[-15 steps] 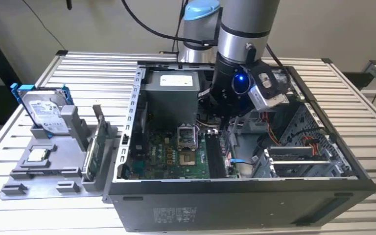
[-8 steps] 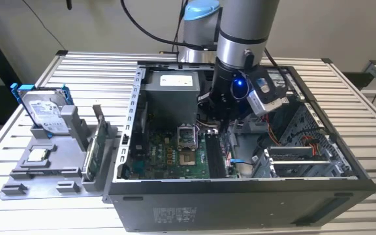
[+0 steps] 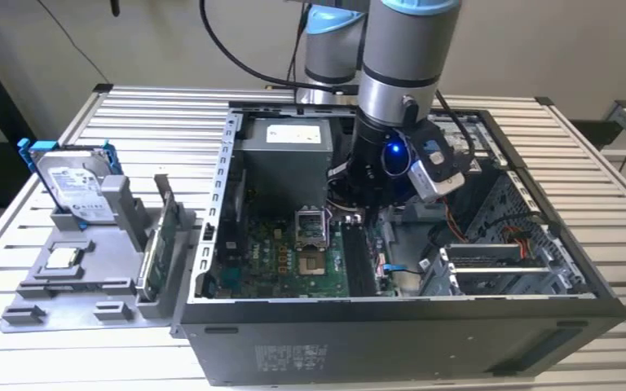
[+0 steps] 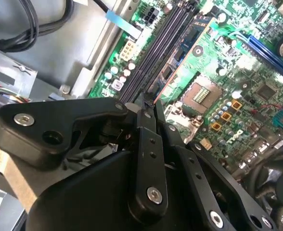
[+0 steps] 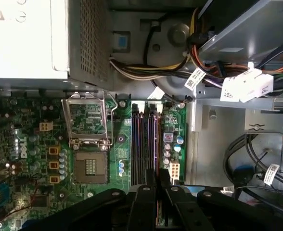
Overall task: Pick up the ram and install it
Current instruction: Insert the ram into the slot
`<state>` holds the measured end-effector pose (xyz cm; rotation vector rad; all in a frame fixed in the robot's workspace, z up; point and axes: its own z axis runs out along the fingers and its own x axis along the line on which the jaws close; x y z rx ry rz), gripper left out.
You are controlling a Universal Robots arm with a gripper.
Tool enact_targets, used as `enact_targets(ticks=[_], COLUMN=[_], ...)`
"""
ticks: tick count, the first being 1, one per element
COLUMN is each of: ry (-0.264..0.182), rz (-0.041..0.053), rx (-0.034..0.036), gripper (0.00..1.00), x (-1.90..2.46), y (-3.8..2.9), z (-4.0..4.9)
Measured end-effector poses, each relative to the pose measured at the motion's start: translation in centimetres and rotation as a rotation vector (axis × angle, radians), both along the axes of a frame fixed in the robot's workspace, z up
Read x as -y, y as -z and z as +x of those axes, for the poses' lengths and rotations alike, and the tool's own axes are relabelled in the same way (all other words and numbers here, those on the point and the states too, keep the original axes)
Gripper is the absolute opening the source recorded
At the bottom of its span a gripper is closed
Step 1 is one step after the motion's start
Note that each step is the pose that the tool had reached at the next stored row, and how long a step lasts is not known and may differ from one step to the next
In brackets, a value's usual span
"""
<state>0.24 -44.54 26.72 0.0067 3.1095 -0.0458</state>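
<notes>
Over on the exterior view's left, on the slatted table (image 3: 128, 106), sits a gray tray (image 3: 74, 285). A silver hard drive (image 3: 74, 187) in a blue frame stands at the tray's far end, a small square chip (image 3: 63, 258) lies flat nearer me, and a green card (image 3: 150, 252) stands on edge along the tray's right side, just beside the computer.

The open computer case (image 3: 400, 342) takes up the middle of the table. Its gray power supply (image 3: 286, 155) is at the far left corner, and the green motherboard (image 3: 280, 261) lies on the floor of the case nearer me. The open processor socket (image 3: 313, 236) is on the board. Just right of it run the long dark memory slots (image 3: 354, 257).

The arm (image 3: 400, 90) comes down from the far side into the case, right above those slots. In both wrist views the gripper (image 4: 150, 108) (image 5: 156, 180) hangs close over the near end of the slots (image 5: 144, 144). Its black fingers (image 4: 146, 144) are drawn almost together. A thin dark strip shows edge-on at their tips. I take it to be the ram (image 4: 147, 98), pinched between them and lined up with the slots, though from this angle it is hard to be sure.

Right of the arm, bundled cables (image 5: 257, 159) and a metal drive cage (image 3: 509, 261) fill the case's right side.
</notes>
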Motion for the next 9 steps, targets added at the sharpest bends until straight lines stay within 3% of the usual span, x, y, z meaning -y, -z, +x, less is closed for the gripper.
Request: enact_targets(ticks=[9], ry=[0.0], rz=[-0.0019], rx=[0.0], gripper=[0.14], x=[-0.01], y=[0.26], z=[0.08])
